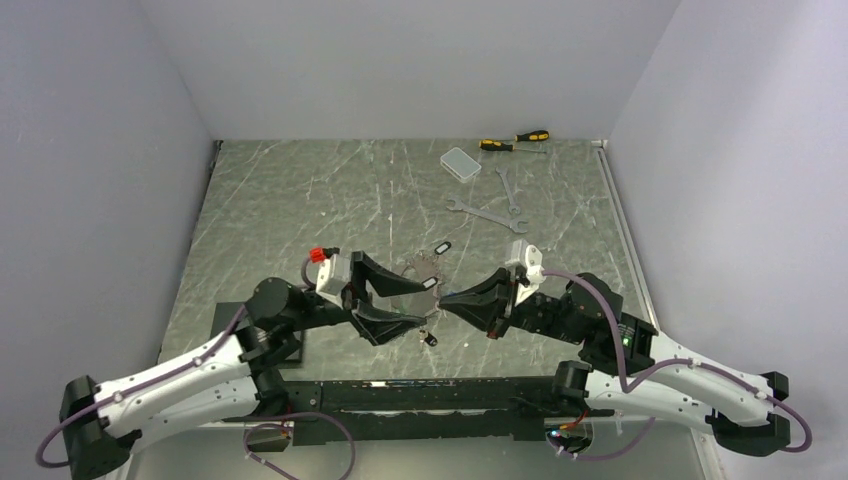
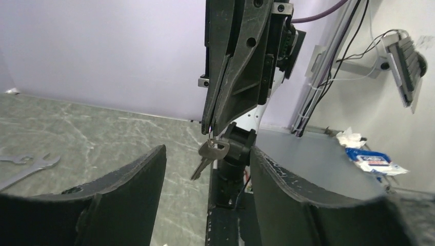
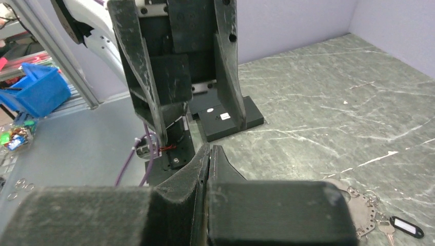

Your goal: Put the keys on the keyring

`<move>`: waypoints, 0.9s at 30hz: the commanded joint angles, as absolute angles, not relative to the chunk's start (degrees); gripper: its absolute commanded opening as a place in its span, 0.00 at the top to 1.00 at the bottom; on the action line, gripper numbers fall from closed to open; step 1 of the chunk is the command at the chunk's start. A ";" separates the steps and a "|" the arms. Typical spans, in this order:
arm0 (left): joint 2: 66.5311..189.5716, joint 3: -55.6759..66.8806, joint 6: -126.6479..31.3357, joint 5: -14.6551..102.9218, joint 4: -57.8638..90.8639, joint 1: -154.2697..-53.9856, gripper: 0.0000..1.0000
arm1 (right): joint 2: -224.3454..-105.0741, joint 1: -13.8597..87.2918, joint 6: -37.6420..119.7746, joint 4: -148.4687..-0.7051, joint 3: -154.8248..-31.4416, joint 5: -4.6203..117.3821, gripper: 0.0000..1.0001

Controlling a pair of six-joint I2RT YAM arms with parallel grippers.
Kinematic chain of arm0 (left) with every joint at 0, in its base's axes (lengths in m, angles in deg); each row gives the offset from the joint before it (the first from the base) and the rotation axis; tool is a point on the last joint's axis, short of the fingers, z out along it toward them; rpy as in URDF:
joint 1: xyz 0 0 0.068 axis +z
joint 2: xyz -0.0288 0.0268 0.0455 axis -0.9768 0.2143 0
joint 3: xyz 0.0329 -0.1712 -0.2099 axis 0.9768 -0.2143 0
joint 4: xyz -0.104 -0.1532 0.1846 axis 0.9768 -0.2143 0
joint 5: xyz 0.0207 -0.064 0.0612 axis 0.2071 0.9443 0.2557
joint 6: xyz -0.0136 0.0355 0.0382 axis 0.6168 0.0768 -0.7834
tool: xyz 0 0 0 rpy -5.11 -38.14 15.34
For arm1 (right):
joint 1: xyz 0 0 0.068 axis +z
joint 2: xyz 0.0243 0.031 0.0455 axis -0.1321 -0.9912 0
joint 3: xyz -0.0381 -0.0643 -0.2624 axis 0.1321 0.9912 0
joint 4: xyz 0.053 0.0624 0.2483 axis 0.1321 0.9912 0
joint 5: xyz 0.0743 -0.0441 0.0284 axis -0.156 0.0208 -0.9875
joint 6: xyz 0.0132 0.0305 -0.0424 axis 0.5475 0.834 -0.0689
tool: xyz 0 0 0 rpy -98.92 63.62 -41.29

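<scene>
A black-headed key (image 1: 430, 340) lies on the marbled grey table (image 1: 300, 200), nearest the arm bases. Just beyond it the left gripper (image 1: 425, 300) stands spread wide, facing the tip of the right gripper (image 2: 209, 130). The right gripper's fingers are pressed together, and a silver key (image 2: 211, 149) dangles from their tips, clear of the table. Past both grippers a cluster of keys and tags (image 1: 422, 268) rests on the table; the keyring's wire cannot be told apart in it. Farther back lie two wrenches (image 1: 485, 213) — then a small white box (image 1: 461, 162) and screwdrivers (image 1: 515, 142) by the far wall.
</scene>
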State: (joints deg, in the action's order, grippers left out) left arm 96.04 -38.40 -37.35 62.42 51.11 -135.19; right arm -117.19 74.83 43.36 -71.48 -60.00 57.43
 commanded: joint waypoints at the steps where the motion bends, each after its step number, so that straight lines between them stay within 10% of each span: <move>1: 91.72 -30.07 -46.29 61.30 27.28 -135.23 0.36 | -117.46 75.18 42.76 -67.74 -64.65 53.91 1.00; 16: 100.63 -18.12 -53.25 69.22 12.68 -135.26 0.64 | -121.84 75.12 43.83 -63.70 -69.25 49.03 1.00; 27: 99.38 -18.85 -52.95 70.42 13.24 -135.23 0.52 | -120.76 75.18 43.39 -62.63 -69.40 51.14 1.00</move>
